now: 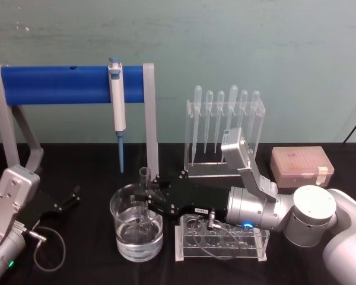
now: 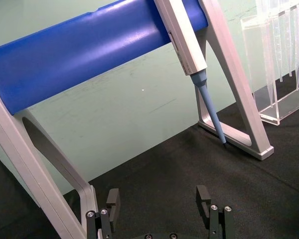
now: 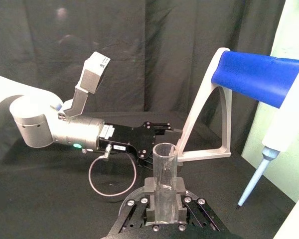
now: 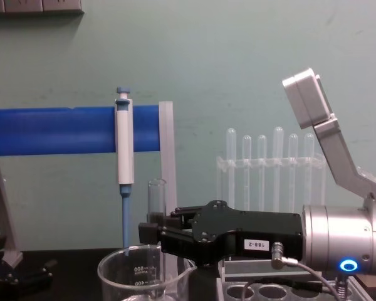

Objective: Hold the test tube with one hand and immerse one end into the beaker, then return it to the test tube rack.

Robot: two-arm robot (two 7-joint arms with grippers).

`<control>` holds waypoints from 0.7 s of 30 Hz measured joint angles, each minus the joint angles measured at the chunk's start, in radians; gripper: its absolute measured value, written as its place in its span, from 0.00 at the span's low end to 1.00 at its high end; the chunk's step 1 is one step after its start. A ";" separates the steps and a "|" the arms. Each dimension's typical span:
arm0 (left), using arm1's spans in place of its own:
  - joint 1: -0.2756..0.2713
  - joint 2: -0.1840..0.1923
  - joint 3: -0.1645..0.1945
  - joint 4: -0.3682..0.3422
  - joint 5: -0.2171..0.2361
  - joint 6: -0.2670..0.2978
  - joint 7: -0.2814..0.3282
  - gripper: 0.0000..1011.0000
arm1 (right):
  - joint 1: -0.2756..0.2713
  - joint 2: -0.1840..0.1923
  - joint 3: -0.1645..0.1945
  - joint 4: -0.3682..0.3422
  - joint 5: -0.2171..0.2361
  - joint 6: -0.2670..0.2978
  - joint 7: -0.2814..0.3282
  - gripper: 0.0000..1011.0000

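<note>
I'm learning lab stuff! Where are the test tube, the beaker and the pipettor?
test tube (image 3: 165, 174), right wrist view, on its glass wall below the rim.
beaker (image 1: 122, 238), head view, on its left wall.
pipettor (image 1: 117, 104), head view, on its white body.

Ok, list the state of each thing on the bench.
test tube: upright, gripped, lower end inside beaker.
right hand: shut on test tube.
left hand: open, parked at left.
beaker: upright, partly filled with clear liquid.
test tube rack: visible holes empty.
pipettor: hanging on blue stand.
</note>
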 joint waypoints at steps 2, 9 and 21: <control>0.000 0.000 0.000 0.000 0.000 0.000 0.000 0.99 | 0.000 0.000 0.000 0.000 0.000 0.000 0.000 0.22; 0.000 0.000 0.000 0.000 0.000 0.000 0.000 0.99 | 0.000 0.000 0.000 0.000 0.000 0.000 0.000 0.22; 0.000 0.000 0.000 0.000 0.000 0.000 0.000 0.99 | 0.000 0.000 0.000 0.000 0.000 0.000 0.000 0.22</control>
